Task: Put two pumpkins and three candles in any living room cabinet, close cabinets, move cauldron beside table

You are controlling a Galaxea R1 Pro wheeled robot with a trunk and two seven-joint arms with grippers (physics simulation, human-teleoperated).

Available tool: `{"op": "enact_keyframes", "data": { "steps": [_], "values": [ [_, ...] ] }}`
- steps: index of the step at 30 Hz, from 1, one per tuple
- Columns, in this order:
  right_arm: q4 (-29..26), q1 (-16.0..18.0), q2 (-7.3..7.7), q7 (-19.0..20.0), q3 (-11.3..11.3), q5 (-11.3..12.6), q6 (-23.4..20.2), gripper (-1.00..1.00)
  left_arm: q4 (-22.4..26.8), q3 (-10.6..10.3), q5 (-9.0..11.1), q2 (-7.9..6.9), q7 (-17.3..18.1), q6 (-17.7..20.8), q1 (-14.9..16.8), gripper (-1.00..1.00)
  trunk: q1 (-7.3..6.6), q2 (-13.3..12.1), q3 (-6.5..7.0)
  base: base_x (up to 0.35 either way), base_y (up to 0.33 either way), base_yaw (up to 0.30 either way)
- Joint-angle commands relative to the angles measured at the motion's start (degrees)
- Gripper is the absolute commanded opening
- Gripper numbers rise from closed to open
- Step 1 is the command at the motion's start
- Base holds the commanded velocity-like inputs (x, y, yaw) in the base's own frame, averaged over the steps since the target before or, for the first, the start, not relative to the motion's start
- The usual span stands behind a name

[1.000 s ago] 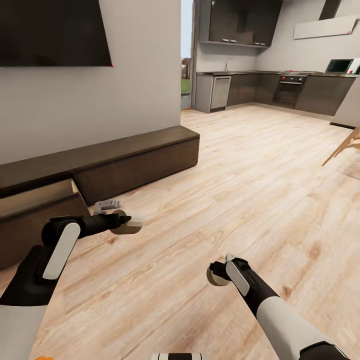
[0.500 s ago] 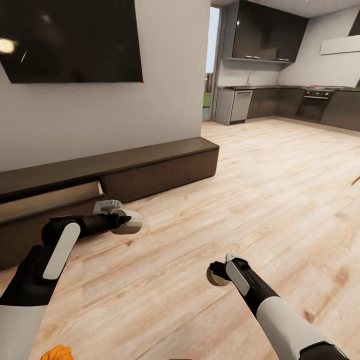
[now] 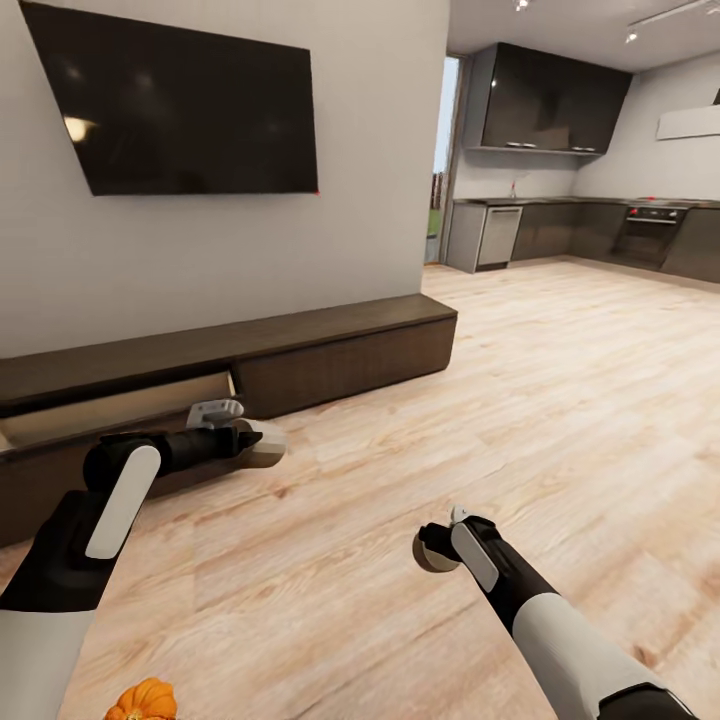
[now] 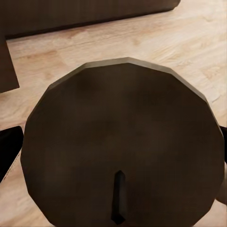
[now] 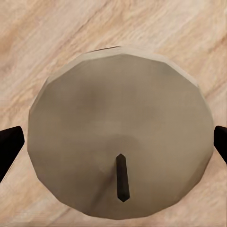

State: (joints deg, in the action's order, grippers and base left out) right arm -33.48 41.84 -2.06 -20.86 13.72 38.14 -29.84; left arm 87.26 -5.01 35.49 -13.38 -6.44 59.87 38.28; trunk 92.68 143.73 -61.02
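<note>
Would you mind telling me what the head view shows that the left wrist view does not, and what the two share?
Head view alone: the wall-mounted TV, a pumpkin on the floor at the robot's base, the kitchen, and the right gripper holding a second candle.

Left wrist view alone: the wick on the held candle's top.

Shared: that candle in the left gripper, the cabinet and the wood floor.

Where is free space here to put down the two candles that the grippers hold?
Free: the flat top of the long dark-brown wood cabinet under the black wall television, and its pulled-out drawer, as far as visible. The pale plank floor towards the kitchen is wide open. Crowded: only by the small orange pumpkin.
</note>
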Motion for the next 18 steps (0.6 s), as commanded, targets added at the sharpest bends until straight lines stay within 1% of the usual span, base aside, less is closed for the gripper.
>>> {"op": "enact_keyframes", "data": {
  "steps": [1, 7, 11, 15, 18],
  "values": [
    [-0.1, 0.0, 0.04, -0.5, 0.3, 0.7, 0.0, -1.00, 0.1, -0.1, 0.6, -0.05, -0.6, 0.1, 0.0, -1.00, -0.04, 0.0, 0.17, -0.057, 0.062, 0.160],
    [-0.1, 0.0, -0.09, -0.5, 0.3, 0.7, 0.0, -1.00, 0.1, -0.1, 0.8, -0.06, -0.6, 0.1, 0.0, -1.00, -0.20, -0.1, 1.49, -0.019, 0.020, 0.241],
    [-0.1, 0.0, -0.04, -0.5, 0.3, 0.7, 0.0, -1.00, 0.2, 0.0, 1.2, -0.06, -0.6, 0.1, 0.0, -1.00, -0.20, -0.1, 1.44, -0.004, 0.005, 0.271],
    [-0.1, 0.0, -0.07, -0.5, 0.3, 0.7, 0.0, -1.00, 0.3, 0.1, 2.9, -0.11, -0.5, 0.1, 0.0, -1.00, -0.20, -0.1, 1.35, -0.001, 0.001, 0.277],
    [-0.1, 0.0, -0.07, -0.5, 0.3, 0.7, 0.0, -1.00, 0.3, 0.2, 3.4, -0.13, -0.5, 0.1, 0.0, -1.00, -0.20, -0.1, 1.28, -0.003, 0.000, 0.279]
  ]
}}
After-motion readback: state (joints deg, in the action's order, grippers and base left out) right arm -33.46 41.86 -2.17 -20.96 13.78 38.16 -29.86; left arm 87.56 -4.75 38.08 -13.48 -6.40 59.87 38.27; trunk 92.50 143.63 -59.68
